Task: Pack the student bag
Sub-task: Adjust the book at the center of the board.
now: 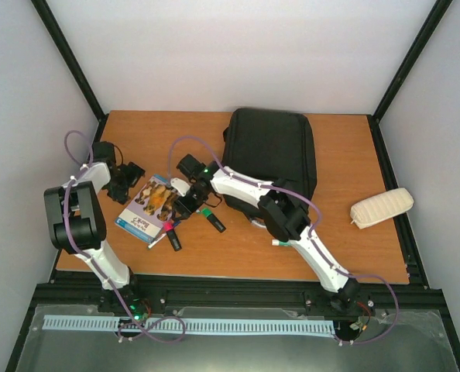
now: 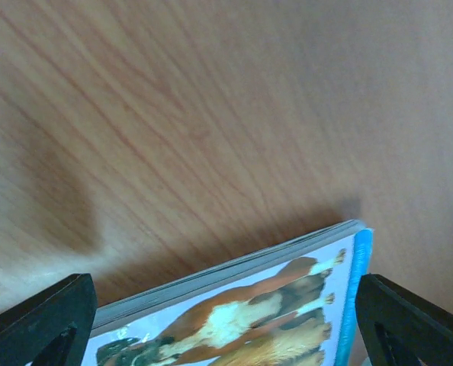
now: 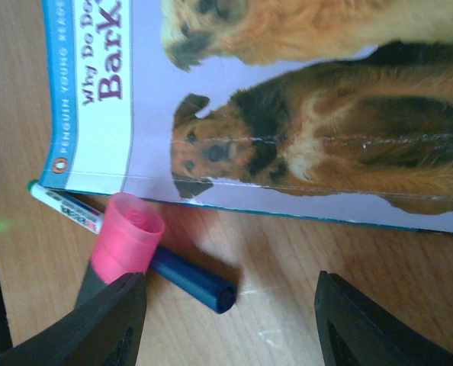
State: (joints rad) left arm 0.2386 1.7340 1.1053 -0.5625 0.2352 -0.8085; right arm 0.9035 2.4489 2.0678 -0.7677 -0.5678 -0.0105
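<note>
The student bag [image 1: 272, 151] is laid flat just right of the right gripper [image 3: 230, 301], farther from the left gripper [image 2: 226, 316]; the left is spread wide, the right partly open, nothing grasped

a lab test cell (white walls [image 1: 238, 46], black frame [image 1: 66, 56]) around a wooden table [image 1: 160, 132].

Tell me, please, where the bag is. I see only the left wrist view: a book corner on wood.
Observer: The bag lies flat at the far side of the table, to the right of the book.
Operator: Is the right end effector near the book?
Observer: Yes, the right end effector hangs open at the book's edge, over a pink-capped marker.
Operator: What else lies there?
Observer: A whitish pouch lies near the table's right edge.
</note>
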